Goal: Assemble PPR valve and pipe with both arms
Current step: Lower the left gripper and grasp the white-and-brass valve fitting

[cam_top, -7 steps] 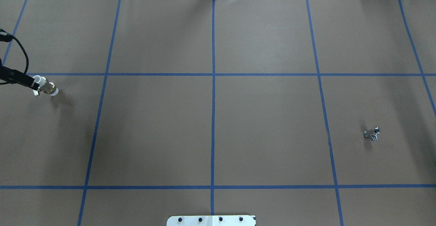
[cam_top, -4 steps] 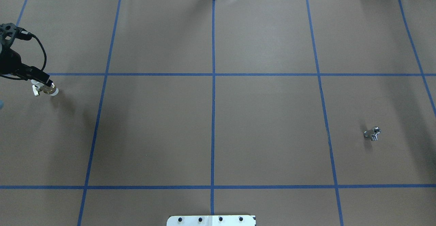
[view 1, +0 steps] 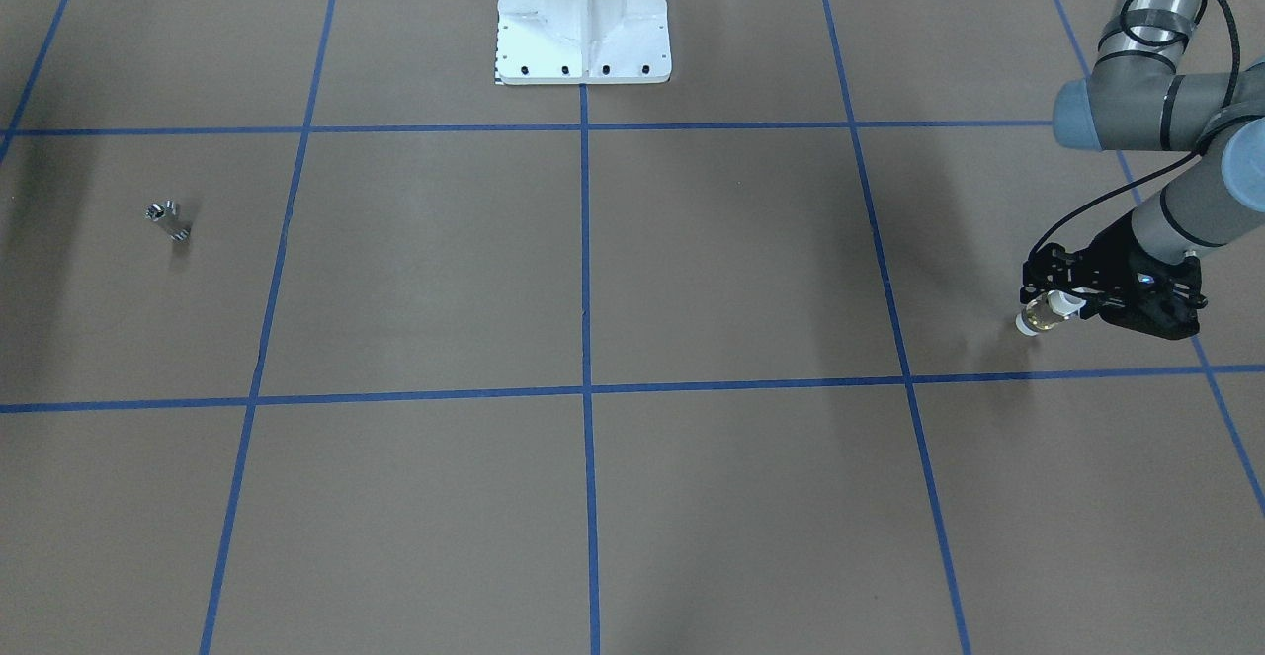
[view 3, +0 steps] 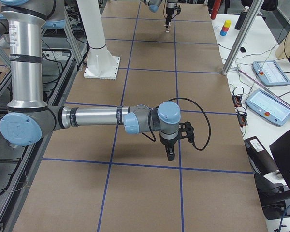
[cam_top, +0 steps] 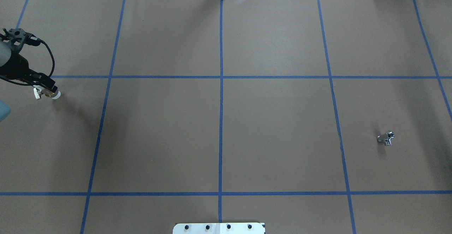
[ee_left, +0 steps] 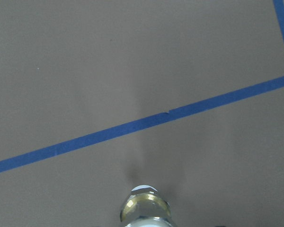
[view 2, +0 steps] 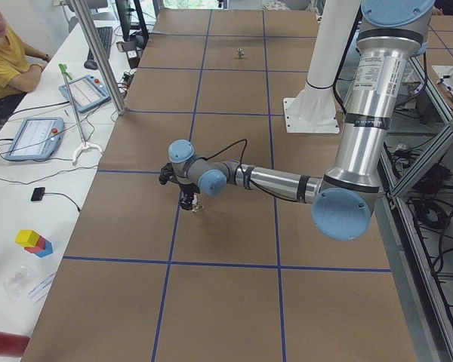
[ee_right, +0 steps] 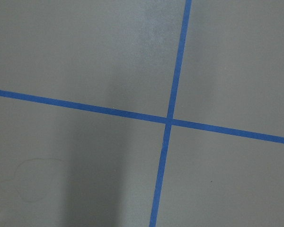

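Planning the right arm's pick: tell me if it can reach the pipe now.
Probably yes. The pipe lies alone on the table, nothing beside it, and the right gripper hangs above the surface with nothing seen between them.

White-ended, brass-banded PPR valve (cam_top: 53, 94), on its side, far left, shiny silver pipe (cam_top: 386, 138) — lying well apart, far right

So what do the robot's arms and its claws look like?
The left arm and the right arm are both shiny grey tubes with round light-blue joint caps. Each ends in a black claw, the left gripper and the right gripper, with a thin black cable looping to it.
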{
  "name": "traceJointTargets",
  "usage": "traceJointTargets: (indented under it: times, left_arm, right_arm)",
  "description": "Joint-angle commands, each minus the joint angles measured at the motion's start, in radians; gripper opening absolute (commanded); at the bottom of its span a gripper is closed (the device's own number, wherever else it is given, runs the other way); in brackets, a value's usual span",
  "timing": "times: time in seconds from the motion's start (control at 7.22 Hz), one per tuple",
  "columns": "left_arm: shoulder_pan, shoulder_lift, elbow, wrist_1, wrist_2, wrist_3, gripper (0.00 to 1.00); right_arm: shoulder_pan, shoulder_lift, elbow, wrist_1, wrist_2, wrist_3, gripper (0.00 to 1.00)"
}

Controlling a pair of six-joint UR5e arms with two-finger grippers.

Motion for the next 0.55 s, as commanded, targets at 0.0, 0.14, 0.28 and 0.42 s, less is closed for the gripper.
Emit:
traceJointTargets:
  times: [0.0,0.14,0.28,0.42]
  left_arm:
    - [0.004,0.006,-0.002,0.0,0.013,0.001,0.7]
    - [0.004,0.007,-0.004,0.0,0.013,0.001,0.7]
    - [0.004,0.007,-0.004,0.0,0.013,0.001,0.67]
    - [0.004,0.009,-0.008,0.0,0.013,0.001,0.4]
  right_arm:
    - [0.0,0.001,-0.003,0.003,0.0,0.0,1.0]
    - [-0.002,0.001,-0.003,0.003,0.0,0.0,1.0]
    - [-0.002,0.001,-0.003,0.003,0.0,0.0,1.0]
    - [-0.002,0.001,-0.003,0.003,0.0,0.0,1.0]
